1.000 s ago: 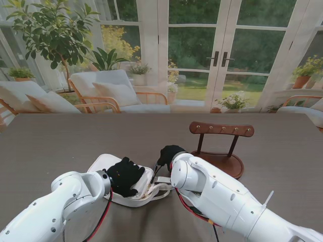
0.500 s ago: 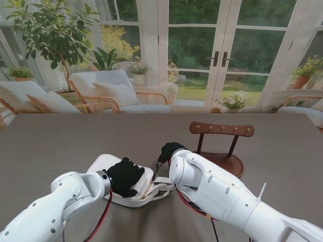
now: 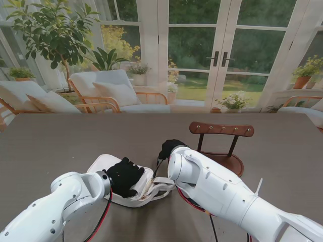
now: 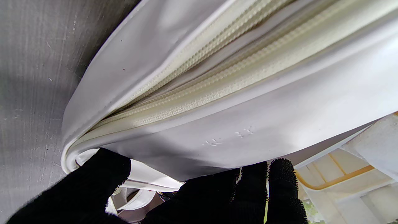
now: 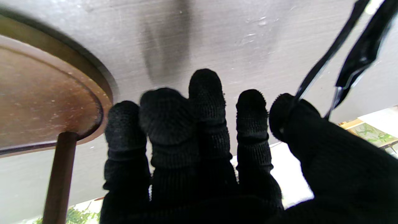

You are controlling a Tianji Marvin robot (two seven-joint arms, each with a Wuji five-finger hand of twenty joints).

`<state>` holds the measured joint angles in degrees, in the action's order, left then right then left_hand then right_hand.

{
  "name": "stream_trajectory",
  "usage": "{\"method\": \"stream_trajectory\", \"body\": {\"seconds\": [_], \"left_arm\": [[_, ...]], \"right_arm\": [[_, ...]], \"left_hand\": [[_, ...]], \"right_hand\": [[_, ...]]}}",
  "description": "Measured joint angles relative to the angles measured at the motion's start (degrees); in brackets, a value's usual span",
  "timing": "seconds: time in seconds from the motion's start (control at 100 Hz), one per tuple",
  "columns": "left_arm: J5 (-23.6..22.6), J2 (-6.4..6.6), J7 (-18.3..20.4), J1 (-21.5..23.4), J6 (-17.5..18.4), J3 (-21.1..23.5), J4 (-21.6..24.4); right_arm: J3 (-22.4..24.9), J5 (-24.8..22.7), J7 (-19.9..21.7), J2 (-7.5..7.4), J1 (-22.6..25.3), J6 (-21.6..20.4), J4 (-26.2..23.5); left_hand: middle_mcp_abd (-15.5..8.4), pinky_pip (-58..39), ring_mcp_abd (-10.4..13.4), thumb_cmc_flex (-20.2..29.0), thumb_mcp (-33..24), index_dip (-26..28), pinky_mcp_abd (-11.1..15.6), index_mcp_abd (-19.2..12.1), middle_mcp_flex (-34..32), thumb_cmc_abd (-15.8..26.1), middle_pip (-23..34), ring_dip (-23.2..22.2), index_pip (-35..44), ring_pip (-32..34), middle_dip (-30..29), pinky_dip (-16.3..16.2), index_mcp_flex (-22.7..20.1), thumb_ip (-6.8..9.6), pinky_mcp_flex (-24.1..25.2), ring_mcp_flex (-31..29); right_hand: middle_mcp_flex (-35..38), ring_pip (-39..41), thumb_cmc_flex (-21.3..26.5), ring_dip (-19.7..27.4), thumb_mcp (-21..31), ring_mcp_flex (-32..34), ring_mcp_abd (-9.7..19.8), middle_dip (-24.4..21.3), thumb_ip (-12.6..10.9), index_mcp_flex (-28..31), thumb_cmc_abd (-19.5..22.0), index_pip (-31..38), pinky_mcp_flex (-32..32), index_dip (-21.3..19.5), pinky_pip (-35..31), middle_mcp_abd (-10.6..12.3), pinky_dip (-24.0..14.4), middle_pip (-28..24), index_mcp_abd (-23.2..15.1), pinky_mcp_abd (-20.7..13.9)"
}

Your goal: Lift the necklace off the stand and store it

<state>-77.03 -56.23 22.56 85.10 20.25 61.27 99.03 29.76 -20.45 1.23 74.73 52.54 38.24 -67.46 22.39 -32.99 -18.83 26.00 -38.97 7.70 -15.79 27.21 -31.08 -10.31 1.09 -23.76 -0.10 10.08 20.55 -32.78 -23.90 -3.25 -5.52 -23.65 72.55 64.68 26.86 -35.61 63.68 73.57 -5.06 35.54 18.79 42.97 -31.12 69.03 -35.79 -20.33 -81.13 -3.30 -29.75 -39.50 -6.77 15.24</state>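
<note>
- Sunroom setting: glass doors, potted plants and cushioned chairs behind a dark grey table (image 3: 60,141).
- Wooden necklace stand (image 3: 220,132) sits right of centre: round base, two posts, crossbar with small pegs. No chain can be made out on the pegs.
- White zippered pouch (image 3: 132,189) lies near me, left of the stand and well apart from it.
- Left hand (image 3: 122,175), black-gloved, rests on the pouch; its wrist view shows fingers (image 4: 281,180) and thumb spread against the pouch's edge beside the zipper (image 4: 199,93).
- Right hand (image 3: 169,150) is between pouch and stand base, over the table. Fingertips (image 5: 205,90) are separate, side by side.
- Necklace: most likely the thin black cord held in the right hand.
- Thin black cord hangs from the right hand toward the pouch.
</note>
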Motion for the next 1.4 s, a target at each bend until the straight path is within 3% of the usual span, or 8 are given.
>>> {"method": "stream_trajectory", "body": {"seconds": [0.27, 0.38, 0.47, 0.53, 0.74, 1.11, 1.37, 1.4], "left_arm": [[0.08, 0.02, 0.36, -0.36, -0.08, -0.33, -0.10], [0.15, 0.02, 0.59, -0.47, -0.20, -0.43, -0.09], [0.28, 0.02, 0.66, -0.52, -0.44, -0.53, -0.09], [0.44, 0.03, 0.72, -0.57, -0.51, -0.57, -0.14], [0.92, 0.03, 0.98, -0.76, -0.54, -0.58, -0.29], [1.28, -0.06, 1.75, -0.72, -0.46, -0.26, -0.16], [1.59, -0.08, 1.73, -0.44, -0.07, 0.47, -0.25], [1.70, -0.08, 1.73, -0.47, 0.07, 0.55, -0.32]], "right_arm": [[-0.14, -0.03, 0.41, -0.01, -0.30, 0.18, 0.22], [-0.10, -0.25, 1.35, -0.33, -0.41, 0.17, -0.12], [0.25, -1.13, 3.80, -1.68, -0.31, -0.04, -2.22], [0.35, -2.03, 6.02, -3.01, -0.30, -0.35, -4.23], [-0.53, -5.54, 10.45, -6.20, -1.03, -2.03, -7.27], [-3.22, -7.27, 16.60, -8.75, -3.62, -6.13, -8.56], [-3.62, -5.93, 20.35, -10.08, -4.90, -8.79, -9.74], [-3.59, -5.93, 20.50, -10.16, -4.96, -8.98, -9.86]], "left_hand": [[0.00, 0.62, 0.00, 0.00, 0.00, 0.00, 0.03, 0.04, 0.00, 0.00, 0.00, 0.00, 0.00, -0.01, 0.00, 0.05, 0.00, 0.00, 0.00, 0.00], [0.00, 0.62, 0.02, -0.02, 0.00, 0.00, 0.13, 0.05, 0.00, 0.00, -0.01, 0.00, -0.01, -0.01, 0.00, 0.05, 0.01, 0.00, 0.00, 0.00], [0.00, 0.62, 0.04, -0.03, 0.00, 0.00, 0.39, 0.05, 0.00, 0.00, -0.01, 0.00, -0.01, -0.01, 0.00, 0.05, 0.02, 0.00, 0.00, 0.00], [0.00, 0.62, 0.04, -0.03, -0.01, 0.00, 0.40, 0.05, 0.00, 0.00, -0.01, 0.00, -0.01, -0.01, 0.00, 0.05, 0.02, 0.00, 0.00, 0.01], [0.00, 0.70, 0.10, -0.03, 0.01, 0.00, 0.41, 0.05, 0.07, -0.02, -0.01, 0.01, -0.01, -0.01, 0.00, 0.45, 0.05, 0.00, 0.00, 0.04], [-0.01, 1.31, 0.37, -0.03, 0.30, 0.00, 0.42, 0.03, 0.60, -0.02, -0.16, 0.01, -0.01, -0.61, 0.05, 0.58, 0.59, 0.00, 0.02, 0.13], [-0.68, 1.33, 0.65, -0.03, 1.27, 0.00, 0.45, -0.61, 0.62, -0.03, -0.19, 0.01, -0.01, -0.62, 0.06, 0.62, 0.60, 0.00, 0.02, 0.15], [-0.74, 1.33, 0.70, -0.03, 1.33, 0.00, 0.45, -0.64, 0.62, -0.03, -0.19, 0.01, -0.01, -0.62, 0.06, 0.62, 0.60, 0.00, 0.02, 0.15]], "right_hand": [[-0.12, -2.74, -0.04, 1.08, 0.00, -0.01, 0.00, -1.02, 0.00, -1.66, -0.04, -0.90, 0.00, 1.38, 0.00, 0.01, 0.00, 1.49, 0.14, -0.12], [-5.32, -9.72, -1.92, 3.67, 0.00, -0.06, 0.00, -1.99, -0.16, -6.00, -0.10, -5.15, -0.01, 4.39, 0.85, -0.06, 0.00, 2.95, 3.75, -0.68], [-13.33, -20.38, -5.16, 5.18, 0.09, -1.21, -0.39, -3.46, -7.35, -10.48, 0.08, -12.38, -0.01, 0.41, 5.04, -0.25, 0.00, 2.97, 9.32, -0.70], [-18.63, -25.93, -5.31, 5.65, 0.10, -4.38, -0.68, -4.46, -9.88, -13.97, 0.04, -15.80, -0.01, -2.44, 7.57, -0.83, 0.01, 2.85, 11.56, -0.72], [-35.43, -37.16, -4.00, 9.64, 0.15, -17.57, -2.65, -8.75, -9.91, -21.20, -7.56, -21.09, 1.01, -2.00, 14.72, -3.27, 0.07, 4.41, 15.93, -0.82], [-45.88, -42.53, -2.66, 13.04, 0.19, -26.67, -2.70, -12.25, -9.93, -28.90, -16.64, -27.87, 1.02, 2.32, 18.39, -3.36, 0.12, 6.84, 17.83, -2.92], [-54.93, -48.46, -10.81, 17.20, 0.35, -35.72, -5.67, -14.72, -7.09, -34.57, -23.07, -31.62, 1.08, 5.74, 22.77, -5.36, 0.14, 8.67, 20.39, -3.00], [-55.38, -48.84, -11.71, 17.29, 3.44, -36.52, -5.89, -15.09, -6.91, -34.58, -23.78, -31.69, 1.09, 5.83, 23.34, -5.59, 0.14, 8.88, 20.47, -3.00]]}}
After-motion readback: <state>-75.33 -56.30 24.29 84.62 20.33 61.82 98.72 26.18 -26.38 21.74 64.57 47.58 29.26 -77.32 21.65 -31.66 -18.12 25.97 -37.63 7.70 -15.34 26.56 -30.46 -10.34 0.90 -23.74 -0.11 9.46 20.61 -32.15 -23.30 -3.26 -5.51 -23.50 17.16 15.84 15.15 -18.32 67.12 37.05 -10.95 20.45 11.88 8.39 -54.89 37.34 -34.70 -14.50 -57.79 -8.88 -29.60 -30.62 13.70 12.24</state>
